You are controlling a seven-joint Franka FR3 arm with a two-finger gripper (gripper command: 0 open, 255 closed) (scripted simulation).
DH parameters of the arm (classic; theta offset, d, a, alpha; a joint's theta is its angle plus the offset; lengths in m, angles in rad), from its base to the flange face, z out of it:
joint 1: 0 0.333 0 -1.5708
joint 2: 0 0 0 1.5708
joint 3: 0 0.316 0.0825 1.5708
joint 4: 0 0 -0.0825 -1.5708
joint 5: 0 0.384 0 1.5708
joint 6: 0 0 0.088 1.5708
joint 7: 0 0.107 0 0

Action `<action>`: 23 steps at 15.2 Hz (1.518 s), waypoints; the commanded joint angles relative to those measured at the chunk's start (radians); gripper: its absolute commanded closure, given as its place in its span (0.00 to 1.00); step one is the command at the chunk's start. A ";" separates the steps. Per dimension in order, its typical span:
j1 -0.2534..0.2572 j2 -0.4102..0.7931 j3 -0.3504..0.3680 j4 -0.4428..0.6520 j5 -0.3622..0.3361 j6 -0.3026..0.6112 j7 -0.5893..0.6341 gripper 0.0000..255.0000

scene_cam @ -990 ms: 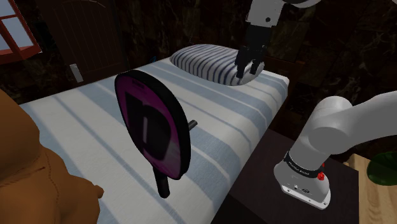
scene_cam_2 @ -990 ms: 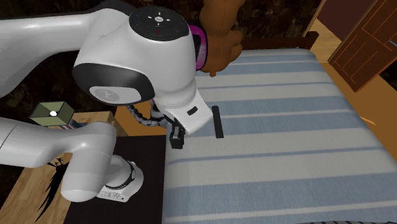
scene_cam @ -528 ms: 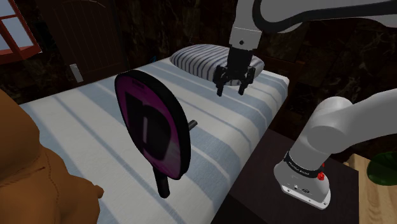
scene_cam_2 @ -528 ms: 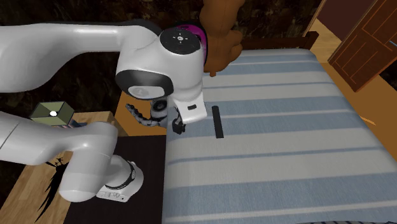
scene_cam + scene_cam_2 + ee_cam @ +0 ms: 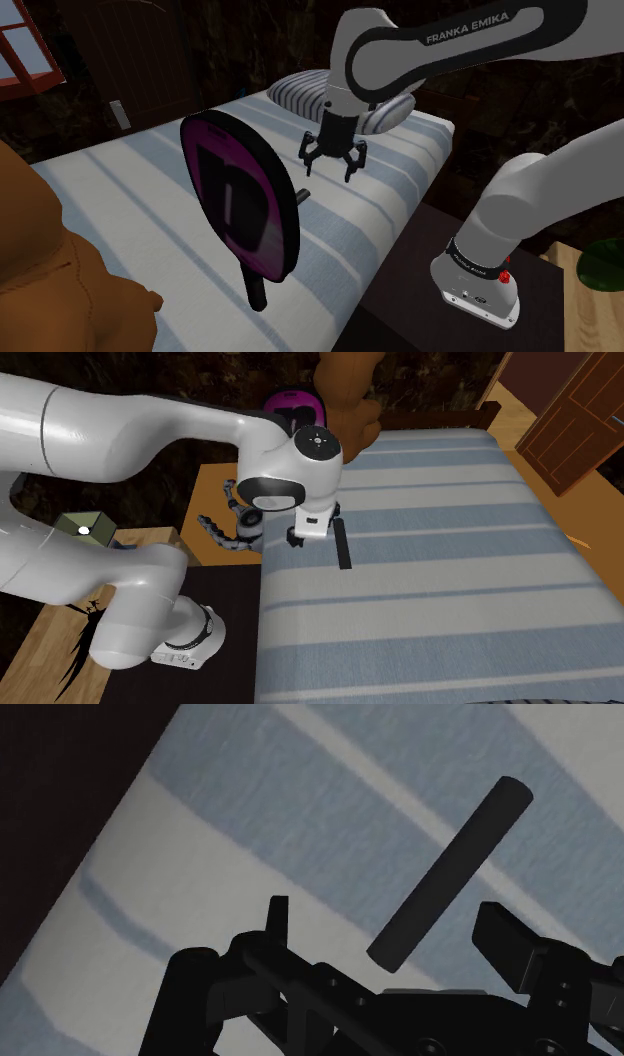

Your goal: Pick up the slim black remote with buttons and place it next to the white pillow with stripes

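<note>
Dim room, striped bed (image 5: 390, 170); black remote (image 5: 450, 874) lies flat near its edge; gripper (image 5: 331, 172) hangs above it, fingers spread, empty; risk: remote sits skewed across the jaws, so closing could catch one end and spin it away.

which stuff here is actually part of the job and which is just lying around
Job: remote; striped pillow; gripper, open, near the remote.
Lying about: pink paddle; brown plush; the bed under it all.
</note>
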 commanded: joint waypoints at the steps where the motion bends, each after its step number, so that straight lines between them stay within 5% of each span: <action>1: -0.029 0.079 0.058 0.025 0.019 0.070 0.124 0.00; 6: -0.113 0.289 0.190 0.087 0.006 0.248 0.424 0.00; 10: -0.173 0.479 0.264 0.148 -0.090 0.386 0.692 0.00; 17: -0.163 0.583 0.278 0.130 -0.158 0.499 0.742 0.00; 23: -0.161 0.593 0.278 0.129 -0.166 0.508 0.747 0.00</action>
